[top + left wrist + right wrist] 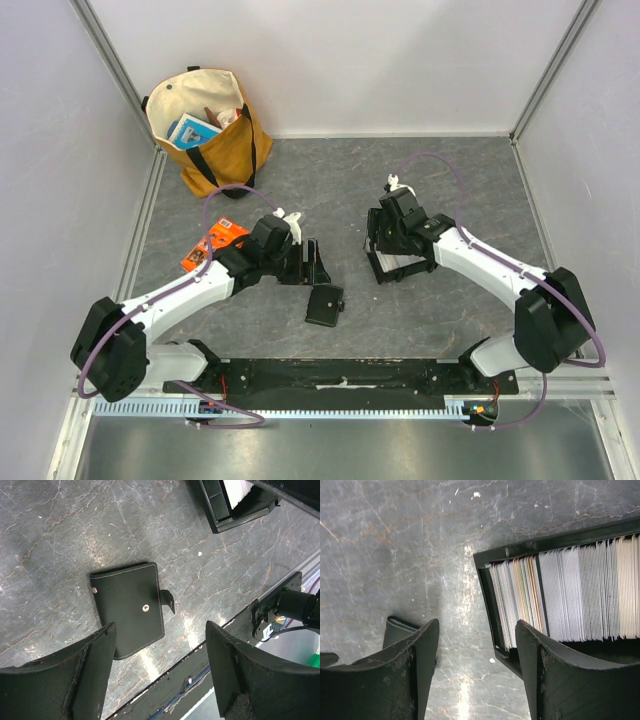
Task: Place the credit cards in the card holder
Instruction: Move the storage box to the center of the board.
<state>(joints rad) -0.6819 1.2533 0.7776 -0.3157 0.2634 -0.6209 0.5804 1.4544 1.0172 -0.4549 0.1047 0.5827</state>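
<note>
Both open: left gripper (pixel 161 645) above closed card holder (pixel 131 605), right gripper (pixel 477 630) over tray (pixel 545 542) end, credit cards (pixel 580 595) inside

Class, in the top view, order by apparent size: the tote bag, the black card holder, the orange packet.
Largest: tote bag. Then orange packet, though the left arm covers part of the packet, then card holder.
</note>
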